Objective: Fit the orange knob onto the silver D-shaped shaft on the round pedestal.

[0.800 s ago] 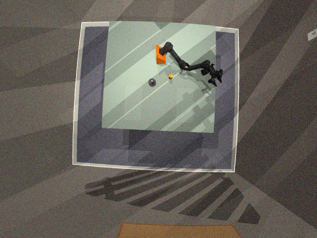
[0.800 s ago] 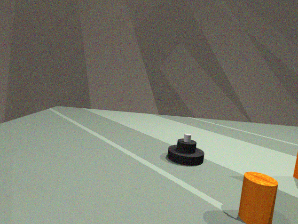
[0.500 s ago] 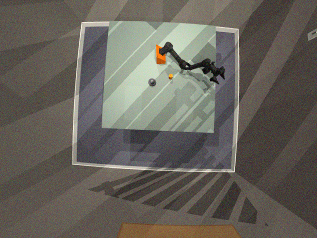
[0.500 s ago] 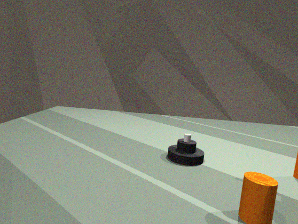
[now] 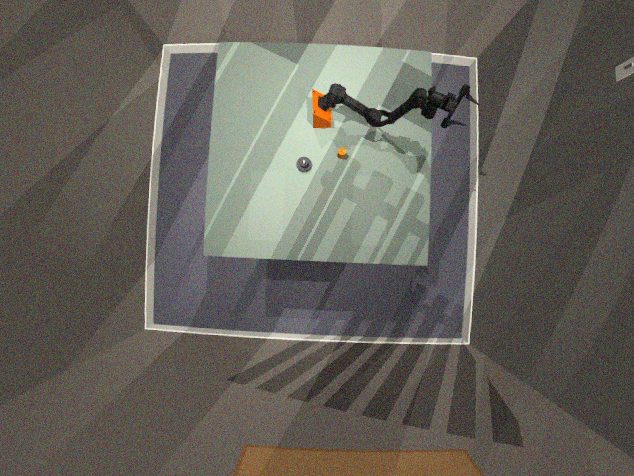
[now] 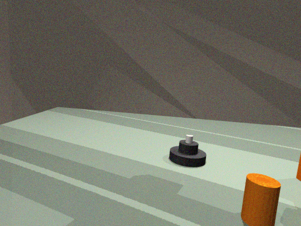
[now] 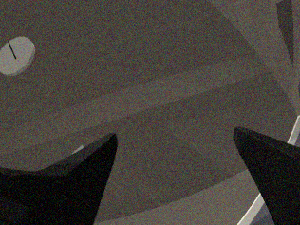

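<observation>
The orange knob (image 5: 341,152) (image 6: 260,199) stands upright on the pale green table (image 5: 256,153) (image 6: 97,145), a short way right of the pedestal. The dark round pedestal (image 5: 304,163) (image 6: 187,156) carries the short silver shaft (image 6: 189,138), bare on top. My gripper (image 5: 460,110) (image 7: 176,136) is open and empty. It hangs out past the table's right edge, far right of the knob. The wrist view shows mostly grey floor between the two dark fingers.
The arm's orange base block (image 5: 321,110) sits at the table's back middle; its edge shows in the exterior view (image 6: 298,167). A white-edged purple floor mat (image 5: 174,286) surrounds the table.
</observation>
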